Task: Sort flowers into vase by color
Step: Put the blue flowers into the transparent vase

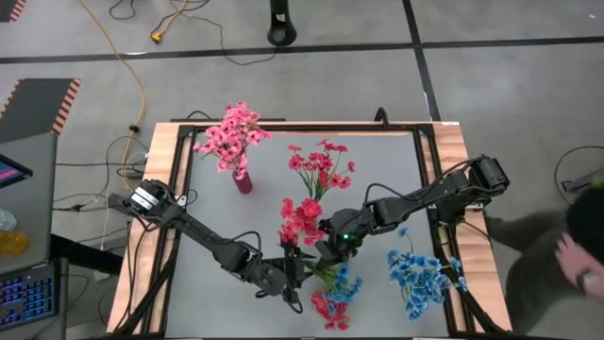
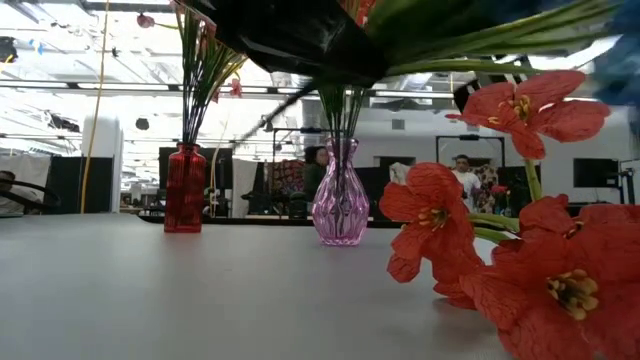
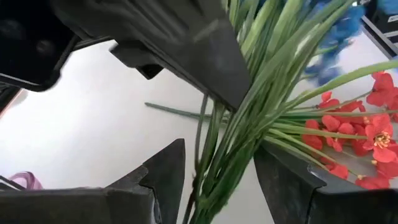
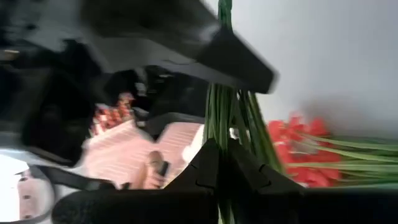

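A mixed bunch of flowers with green stems (image 1: 326, 271) is up off the table near its front edge. Its blue blossoms (image 1: 344, 283) and red blossoms (image 1: 330, 307) fan out toward the near edge. In the low view the red blossoms (image 2: 540, 250) hang at the right. My left gripper (image 1: 294, 267) comes from the left and is part open around the bunch (image 3: 217, 162). My right gripper (image 1: 328, 253) comes from the right, close above it, shut on a few stems (image 4: 221, 146). More red blossoms (image 1: 302, 222) show just beyond both grippers. My left gripper has the bundled stems (image 3: 214, 183) between its two fingers, which lie across them. The stems fan out past the fingers to blue and red blossoms. The bunch is clear of the table. My right gripper pinches a few thin green stems (image 4: 222, 127) between its shut fingertips, just beside the left gripper. Which blossoms belong to those stems I cannot tell.
A red vase (image 1: 243, 179) with pink flowers (image 1: 231, 134) stands at the far left. A purple glass vase (image 2: 340, 195) holds red flowers (image 1: 321, 168) at the far middle. Blue sprigs (image 1: 415, 274) lie at the near right. A person (image 1: 580, 246) is beside the table's right edge.
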`<state>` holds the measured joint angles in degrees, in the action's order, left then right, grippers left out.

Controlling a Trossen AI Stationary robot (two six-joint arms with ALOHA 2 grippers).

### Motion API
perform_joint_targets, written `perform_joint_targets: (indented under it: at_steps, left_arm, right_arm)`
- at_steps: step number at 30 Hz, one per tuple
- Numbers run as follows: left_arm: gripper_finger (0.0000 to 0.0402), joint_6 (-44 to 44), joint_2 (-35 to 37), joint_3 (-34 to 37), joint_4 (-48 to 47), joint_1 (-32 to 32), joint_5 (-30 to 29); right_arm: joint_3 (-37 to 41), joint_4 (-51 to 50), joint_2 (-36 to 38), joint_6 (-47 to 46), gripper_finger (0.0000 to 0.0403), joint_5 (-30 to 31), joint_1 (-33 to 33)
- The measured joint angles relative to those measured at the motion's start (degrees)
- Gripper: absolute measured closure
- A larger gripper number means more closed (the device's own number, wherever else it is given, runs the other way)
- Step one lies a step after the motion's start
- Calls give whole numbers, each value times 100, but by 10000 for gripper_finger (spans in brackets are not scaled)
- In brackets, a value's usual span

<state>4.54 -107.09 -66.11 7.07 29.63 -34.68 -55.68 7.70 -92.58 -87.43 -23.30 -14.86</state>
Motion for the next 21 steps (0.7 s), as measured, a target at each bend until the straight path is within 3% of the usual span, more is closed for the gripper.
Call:
perform_joint_targets:
  at_steps: [9,21]
  left_arm:
    - [244,118,2,0,7,0,-7]
    - [371,100,4,0,5,2,108]
  right_arm:
    - [0,179,0,-19,359,-1,0]
    - [0,177,0,403,359,-28,-1]
